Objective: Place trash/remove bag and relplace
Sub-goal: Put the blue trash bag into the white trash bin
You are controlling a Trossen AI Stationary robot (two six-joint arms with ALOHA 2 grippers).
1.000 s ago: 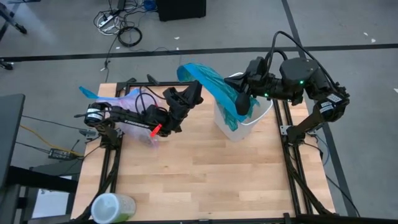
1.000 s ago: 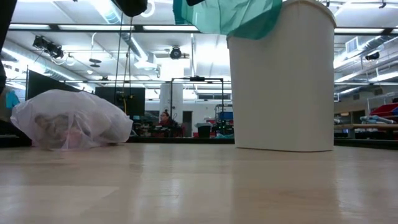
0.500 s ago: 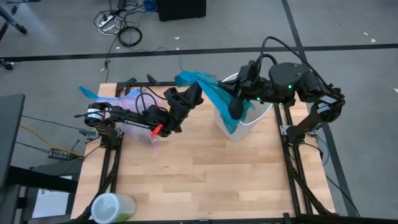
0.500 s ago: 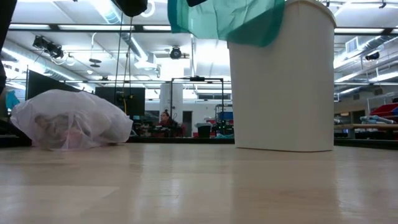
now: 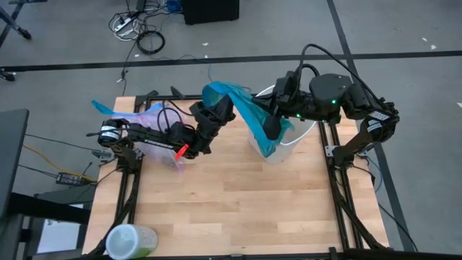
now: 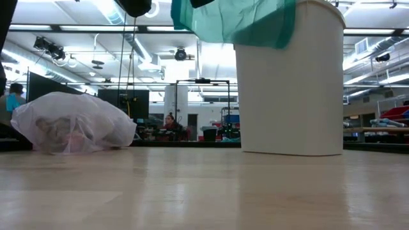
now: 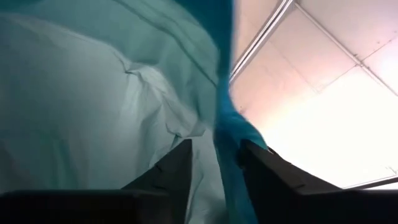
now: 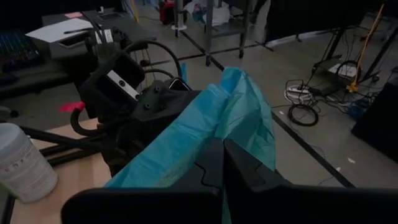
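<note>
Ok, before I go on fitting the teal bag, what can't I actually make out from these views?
- Inside of the white bin: high view, covered by the teal bag and the right tool.
- Bin rim and both arms: low view, cut off by the top edge.
- Contents of the pale bag: low view, only blurred shapes through the plastic.
- Left tool: wrist view, teal film lies between its fingers; a firm pinch is not visible.

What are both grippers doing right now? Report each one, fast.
Left gripper: fingers either side of an edge of the teal bag; grip cannot be told.
Right gripper: shut on the teal bag above the white bin.
</note>
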